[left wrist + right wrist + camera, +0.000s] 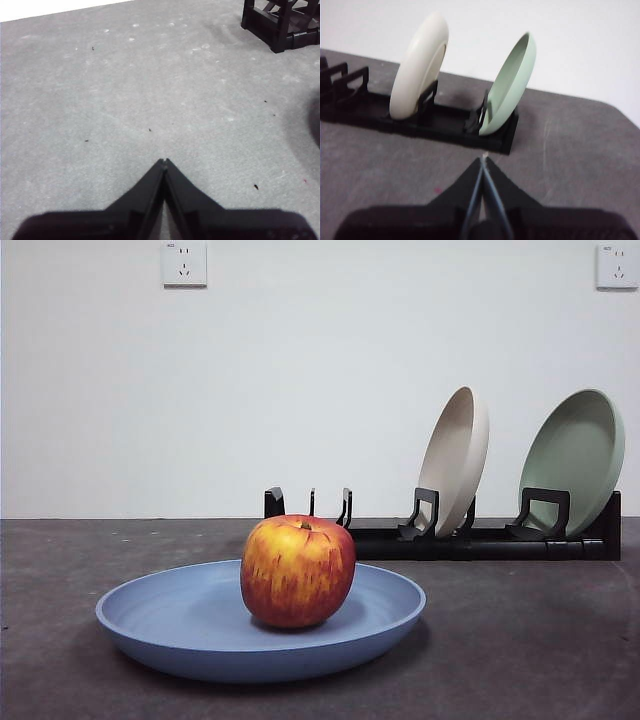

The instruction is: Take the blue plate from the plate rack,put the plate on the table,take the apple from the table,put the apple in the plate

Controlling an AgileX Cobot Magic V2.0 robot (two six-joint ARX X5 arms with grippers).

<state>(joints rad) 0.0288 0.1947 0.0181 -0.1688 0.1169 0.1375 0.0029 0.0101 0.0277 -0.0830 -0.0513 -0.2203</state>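
Front view: mottled grey table, white wall; both arms' fingers pressed together, empty.

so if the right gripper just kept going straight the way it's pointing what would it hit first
Probably the pale green round plate at the end of the long black plastic plate rack, or the rack's end just under it. The right gripper, fingers shut, points that way across bare dark grey table; depth is unclear.

Dark grey table bearing blue plate and plate rack
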